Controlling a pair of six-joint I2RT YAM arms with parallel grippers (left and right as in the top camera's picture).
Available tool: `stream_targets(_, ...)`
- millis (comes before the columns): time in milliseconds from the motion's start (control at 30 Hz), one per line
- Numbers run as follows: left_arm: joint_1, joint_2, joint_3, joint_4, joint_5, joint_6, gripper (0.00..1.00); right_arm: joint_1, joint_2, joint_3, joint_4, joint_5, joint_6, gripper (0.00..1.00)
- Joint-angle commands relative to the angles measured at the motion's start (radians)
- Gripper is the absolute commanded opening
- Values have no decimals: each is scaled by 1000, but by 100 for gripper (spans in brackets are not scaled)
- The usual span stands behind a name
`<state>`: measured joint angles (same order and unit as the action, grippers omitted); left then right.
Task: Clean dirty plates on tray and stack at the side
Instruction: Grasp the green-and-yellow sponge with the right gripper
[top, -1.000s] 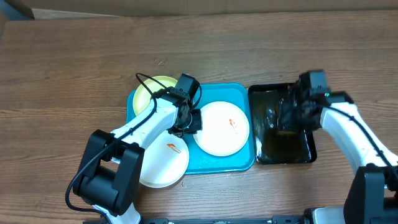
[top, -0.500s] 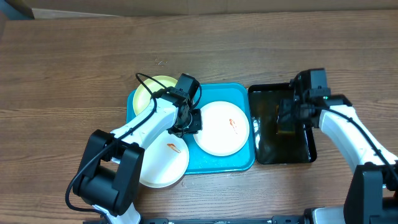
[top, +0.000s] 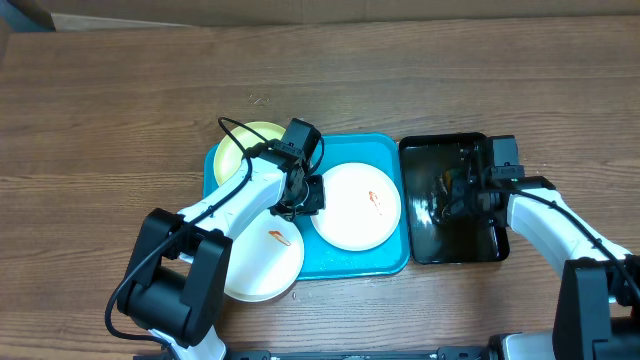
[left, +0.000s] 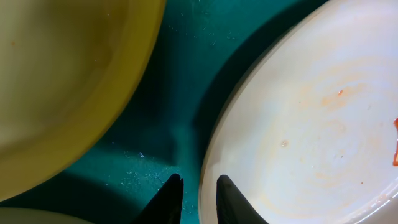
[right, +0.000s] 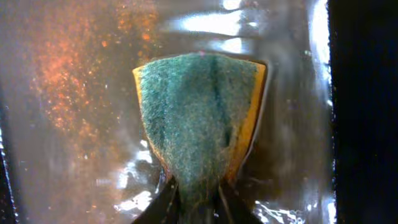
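On the turquoise tray (top: 345, 262) lies a white plate (top: 355, 207) with an orange-red smear (top: 375, 200). A pale yellow-green plate (top: 245, 150) sits at the tray's far left corner. Another white plate (top: 262, 262), also smeared, overhangs the tray's near left edge. My left gripper (top: 303, 197) is part open around the left rim of the white plate (left: 311, 124), one finger (left: 169, 200) over the tray (left: 180, 81) and the other over the plate. My right gripper (right: 196, 196) is shut on a green-and-yellow sponge (right: 199, 106) in the black tub's (top: 480, 250) water.
The black tub stands right of the tray, its water cloudy with orange specks (right: 68, 74). Bare wooden table (top: 120, 120) surrounds the tray and tub. A black cable (top: 228, 128) loops over the yellow-green plate.
My right gripper has moved down inside the tub and closed on the sponge. The left arm and the plates have not moved.
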<state>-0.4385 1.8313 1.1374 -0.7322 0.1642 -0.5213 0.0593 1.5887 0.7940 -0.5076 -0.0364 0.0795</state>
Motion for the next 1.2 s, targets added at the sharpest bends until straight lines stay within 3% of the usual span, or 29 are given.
stream_targets(0, 2, 7, -5, 1, 2, 5, 21, -1, -4, -5, 10, 10, 3, 58)
stream_targets(67, 2, 6, -5, 1, 2, 5, 22, -1, -4, -5, 22, 10, 3, 77)
stream_targets(100, 2, 6, -5, 1, 2, 5, 22, -1, -4, -5, 29, 10, 3, 78)
stream_targets(233, 2, 6, -5, 2, 2, 5, 22, -1, -4, -5, 85, 10, 3, 75)
stream_targets(400, 2, 7, -5, 1, 2, 5, 22, -1, -4, -5, 145, 10, 3, 61)
stream_targets(767, 1, 6, -5, 3, 2, 5, 24, -1, 80, -8, 171, 14, 3, 60)
stream_targets(800, 1, 7, -5, 3, 2, 5, 24, -1, 85, -8, 177, 14, 3, 55)
stream_targets(867, 1, 7, -5, 3, 2, 5, 24, -1, 84, -7, 188, 14, 3, 4)
stream_targets(900, 1, 6, -5, 3, 2, 5, 24, -1, 84, -7, 190, 13, 3, 4)
stream_targets(933, 1, 6, -5, 3, 2, 5, 24, -1, 83, -6, 191, 13, 3, 4)
stream_targets(1000, 1, 7, -5, 3, 1, 5, 24, -1, 83, -6, 193, 13, 3, 55)
stream_targets(1033, 1, 6, -5, 3, 1, 5, 24, -1, 83, -7, 197, 14, 3, 61)
stream_targets(1167, 1, 6, -5, 3, 2, 5, 24, -1, 84, -7, 233, 16, 3, 62)
